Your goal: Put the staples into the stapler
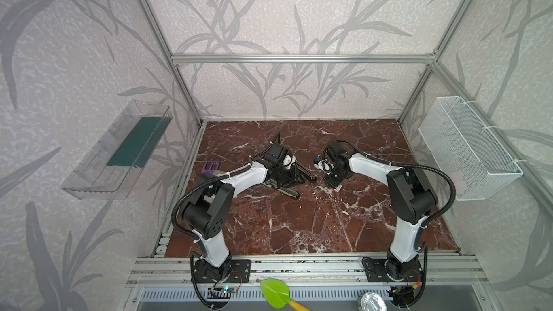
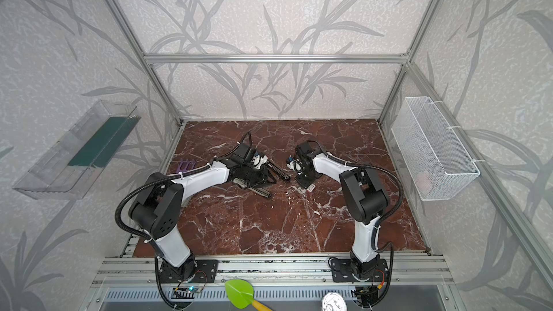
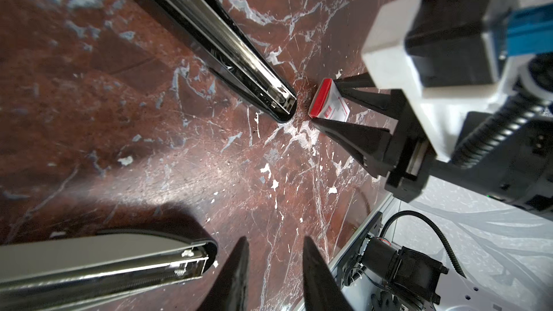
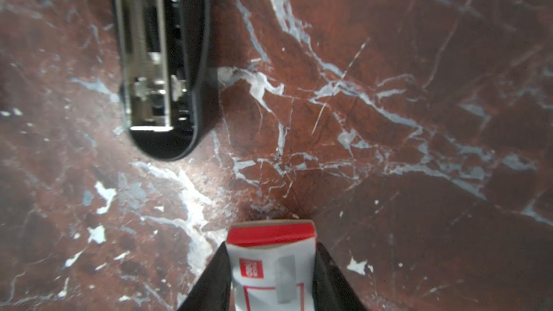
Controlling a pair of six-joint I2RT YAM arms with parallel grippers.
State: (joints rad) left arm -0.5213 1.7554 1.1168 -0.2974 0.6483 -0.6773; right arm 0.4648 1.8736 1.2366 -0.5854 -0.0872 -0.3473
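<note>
The black stapler (image 1: 308, 173) lies opened wide on the red marble table (image 1: 299, 228), its two long halves spread in a V. One half shows its metal channel (image 3: 227, 55), and the second half (image 3: 104, 267) lies beside my left fingers. My left gripper (image 3: 275, 240) hovers beside the free tip of one stapler half, open, with bare marble between its fingertips. The staples (image 4: 270, 264), a small white box with a red end, sit between the fingers of my right gripper (image 4: 271, 246), which touch both its sides. The box (image 3: 329, 103) is just short of the stapler's tip (image 4: 161, 133).
A purple fork-like thing (image 1: 211, 167) lies near the table's left edge. A white wire basket (image 1: 469, 148) hangs on the right wall and a clear bin (image 1: 116, 151) on the left wall. A green scoop (image 1: 276, 293) and a metal lid (image 1: 372, 302) lie below the front rail.
</note>
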